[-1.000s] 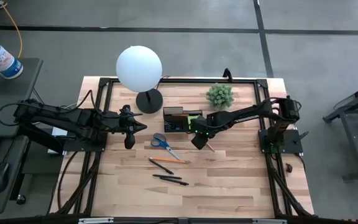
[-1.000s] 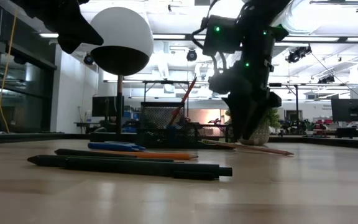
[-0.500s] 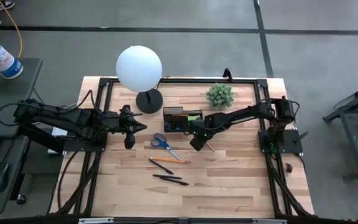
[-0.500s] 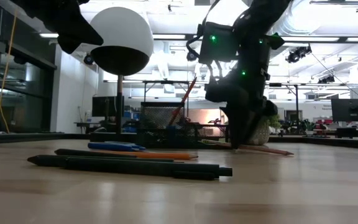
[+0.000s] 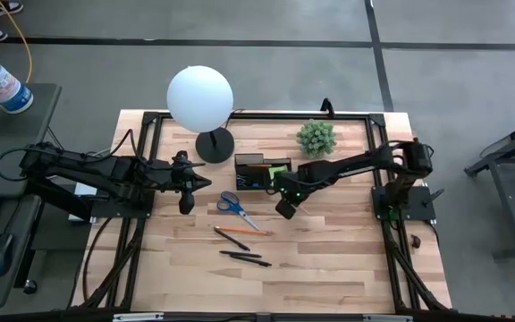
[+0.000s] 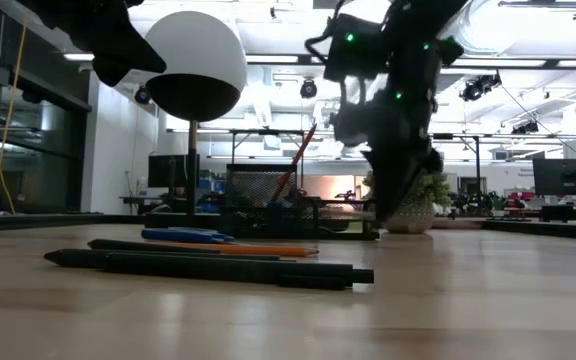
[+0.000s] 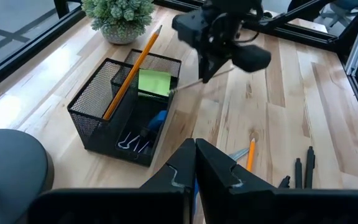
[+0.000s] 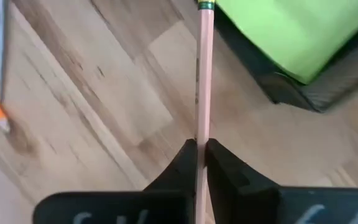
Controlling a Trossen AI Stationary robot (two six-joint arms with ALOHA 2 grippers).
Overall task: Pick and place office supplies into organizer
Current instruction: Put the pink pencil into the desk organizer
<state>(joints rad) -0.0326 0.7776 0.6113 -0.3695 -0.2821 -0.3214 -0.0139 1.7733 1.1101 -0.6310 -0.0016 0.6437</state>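
Observation:
My right gripper (image 5: 284, 209) hangs just right of the black mesh organizer (image 5: 259, 172), shut on a pale wooden pencil (image 8: 201, 74). The organizer (image 7: 126, 106) holds an upright orange pencil (image 7: 129, 68), a lime-green sticky pad (image 7: 154, 82) and a blue item. On the table lie the blue-handled scissors (image 5: 232, 205), an orange pencil (image 5: 240, 231) and black pens (image 5: 244, 258). My left gripper (image 5: 186, 202) waits shut, above the table left of the scissors. My right gripper pinches the pencil's shaft (image 8: 198, 134) between its two fingers, with pencil sticking out on both sides of them (image 7: 185, 85). The fingers point steeply down and lie across the pencil. The pencil hangs roughly level, clear of the table.
A lamp with a white globe (image 5: 200, 97) and round black base (image 5: 215, 145) stands left of the organizer. A small potted plant (image 5: 316, 137) sits behind it to the right. Bare wood lies along the near edge of the table (image 5: 329, 268).
My right gripper has shut on the pale pencil that lay on the table right of the organizer, and has risen a little with it. The pencil is off the table now.

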